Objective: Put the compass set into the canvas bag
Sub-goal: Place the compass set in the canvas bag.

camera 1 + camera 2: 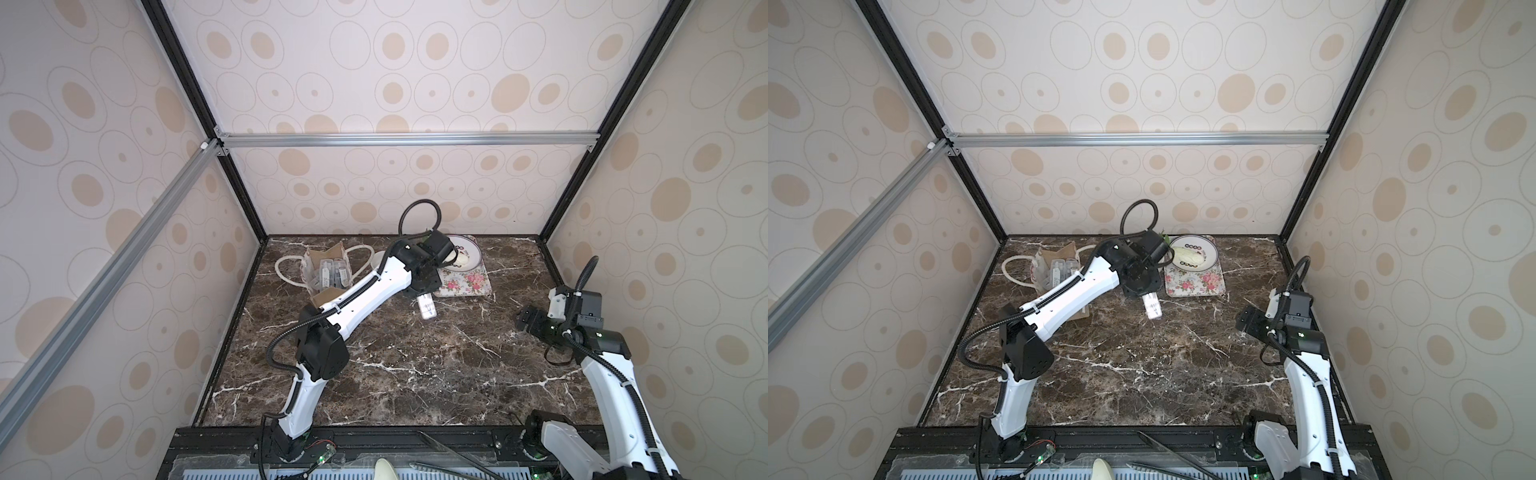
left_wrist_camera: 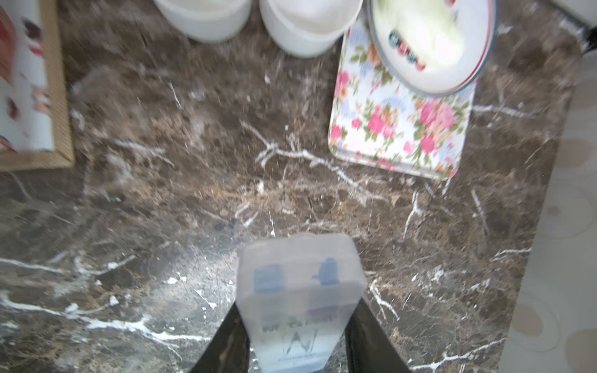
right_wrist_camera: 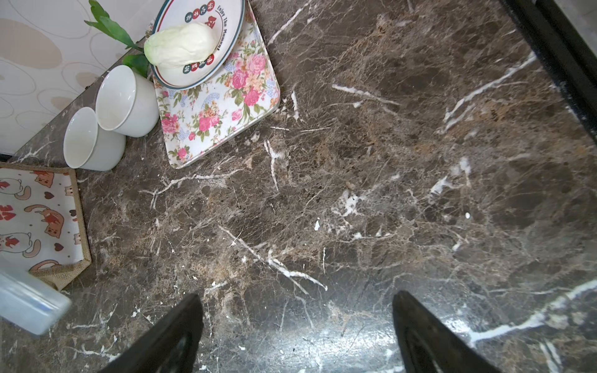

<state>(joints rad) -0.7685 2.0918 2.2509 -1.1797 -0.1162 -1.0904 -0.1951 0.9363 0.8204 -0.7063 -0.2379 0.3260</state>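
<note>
Left gripper [image 2: 297, 310] of mine clamps one end of the compass set [image 2: 300, 281], a clear plastic case, likely light, stiff, slick, over the table [image 1: 415, 374] short of the canvas bag [image 3: 42, 219].

Canvas bag [image 1: 333, 252] — partly behind left arm [image 1: 374, 286]

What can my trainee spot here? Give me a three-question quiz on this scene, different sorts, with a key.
1. True or false: the left gripper holds the compass set in its fingers.
2. How many white cups are on the table?
3. The plate stands on: A the floral tray; B a white cup; C the bare table.
Key: 1 true; 2 two; 3 A.
</note>
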